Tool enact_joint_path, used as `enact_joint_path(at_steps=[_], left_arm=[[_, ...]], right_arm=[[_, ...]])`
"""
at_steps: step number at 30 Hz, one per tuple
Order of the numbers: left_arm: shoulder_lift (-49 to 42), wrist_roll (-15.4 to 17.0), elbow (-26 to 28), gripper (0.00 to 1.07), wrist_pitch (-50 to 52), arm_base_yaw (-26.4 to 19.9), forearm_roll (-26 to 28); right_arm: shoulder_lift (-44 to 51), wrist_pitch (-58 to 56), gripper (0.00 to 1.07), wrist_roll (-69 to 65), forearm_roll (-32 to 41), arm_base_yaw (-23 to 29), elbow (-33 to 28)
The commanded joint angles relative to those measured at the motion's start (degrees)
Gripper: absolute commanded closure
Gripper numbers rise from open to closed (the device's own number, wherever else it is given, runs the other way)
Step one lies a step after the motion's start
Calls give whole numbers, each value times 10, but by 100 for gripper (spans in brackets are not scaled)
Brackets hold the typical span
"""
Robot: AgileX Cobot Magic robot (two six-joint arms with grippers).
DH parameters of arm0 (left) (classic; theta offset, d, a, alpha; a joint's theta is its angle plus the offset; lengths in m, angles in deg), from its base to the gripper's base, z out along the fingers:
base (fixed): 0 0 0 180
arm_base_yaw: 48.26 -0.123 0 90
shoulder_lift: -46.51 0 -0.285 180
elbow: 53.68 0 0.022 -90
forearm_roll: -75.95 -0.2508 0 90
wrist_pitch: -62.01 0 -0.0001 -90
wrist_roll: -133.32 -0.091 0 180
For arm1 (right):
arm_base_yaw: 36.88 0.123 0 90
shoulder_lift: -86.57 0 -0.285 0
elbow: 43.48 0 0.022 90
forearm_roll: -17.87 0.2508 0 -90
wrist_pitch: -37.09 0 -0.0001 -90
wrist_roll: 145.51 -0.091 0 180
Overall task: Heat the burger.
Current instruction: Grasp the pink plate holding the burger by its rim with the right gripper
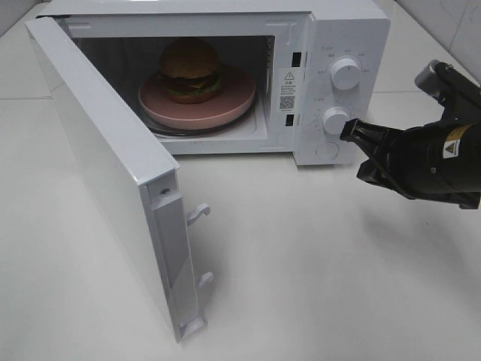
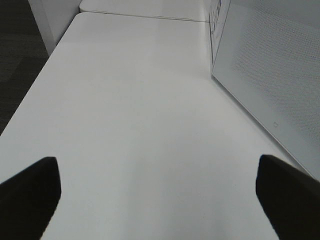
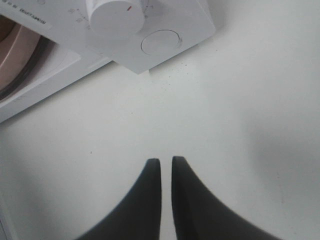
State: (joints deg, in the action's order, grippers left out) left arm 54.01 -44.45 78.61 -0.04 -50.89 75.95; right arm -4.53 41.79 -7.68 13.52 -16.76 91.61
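Exterior high view: you have the burger (image 1: pixel 189 69) sitting on the pink plate (image 1: pixel 237 105) inside the microwave (image 1: pixel 361 30). It stands upright, roughly at the plate's middle. The door (image 1: pixel 98 165) is swung fully open toward the left side of the bench (image 1: pixel 316 263), with its latch hooks showing on the free edge.

Your right fingers (image 1: pixel 359 134) reach in from the right. Their tips are level with the lower knob (image 1: pixel 335 120) and just to its right, below the upper knob (image 1: pixel 346 73) and above the round button (image 1: pixel 327 150). In the right wrist view the two fingers are all but closed, with only a thin slit between them. They hold nothing, and bare bench lies between the tips and the microwave's front, so they touch neither knob nor button.

Your left fingers (image 2: pixel 30 195) do not appear in the exterior high view. The left wrist view shows them spread wide apart with nothing between them, over bare bench. A white panel with a fine dotted mesh, seemingly the door's outer face, stands off to one side.
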Motion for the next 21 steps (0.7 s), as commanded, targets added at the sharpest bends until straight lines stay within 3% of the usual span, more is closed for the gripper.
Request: enact_joint_path(at_steps=[1, 14, 21], left_arm=[[-7, 1, 0, 9, 9, -1, 0], [-7, 1, 0, 9, 9, -1, 0], [-7, 1, 0, 9, 9, -1, 0]], right_arm=[[22, -25, 102, 54, -5, -1, 2], [100, -166, 99, 172, -3, -1, 10], [101, -298, 99, 279, -4, -1, 83]])
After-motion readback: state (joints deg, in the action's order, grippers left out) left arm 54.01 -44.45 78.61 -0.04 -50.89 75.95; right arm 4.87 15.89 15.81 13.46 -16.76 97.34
